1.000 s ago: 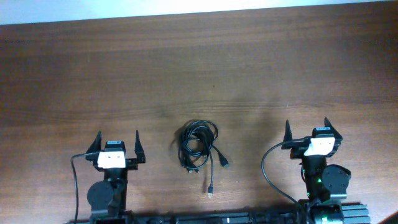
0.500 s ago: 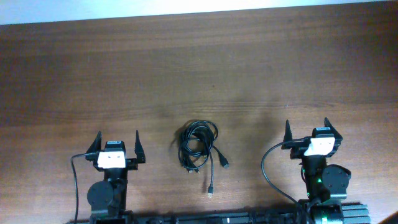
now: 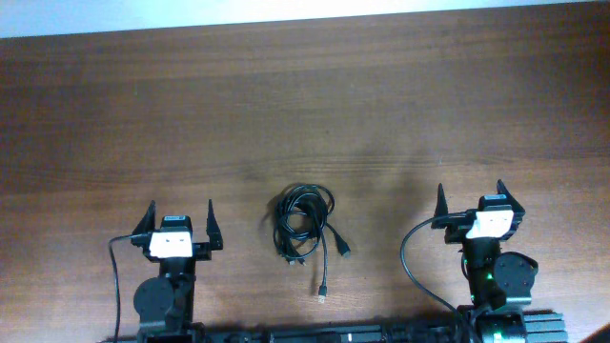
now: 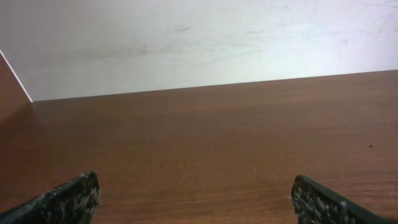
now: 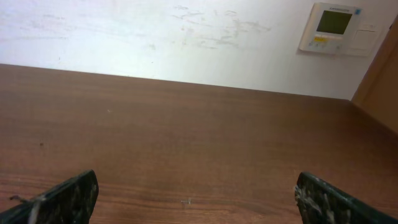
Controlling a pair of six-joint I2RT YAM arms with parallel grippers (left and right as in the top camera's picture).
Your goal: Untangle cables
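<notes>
Cables (image 3: 303, 229), thin black cords w/ small plugs, lie tangled in a loose coil on our brown wooden bench (image 3: 381, 95), btwn both arms. We see left claw (image 3: 180, 217) & right claw (image 3: 472, 193) spread wide, empty, well apart from the coil.

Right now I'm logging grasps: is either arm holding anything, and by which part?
Nothing is held: left gripper and right gripper are open, apart from the cables.
</notes>
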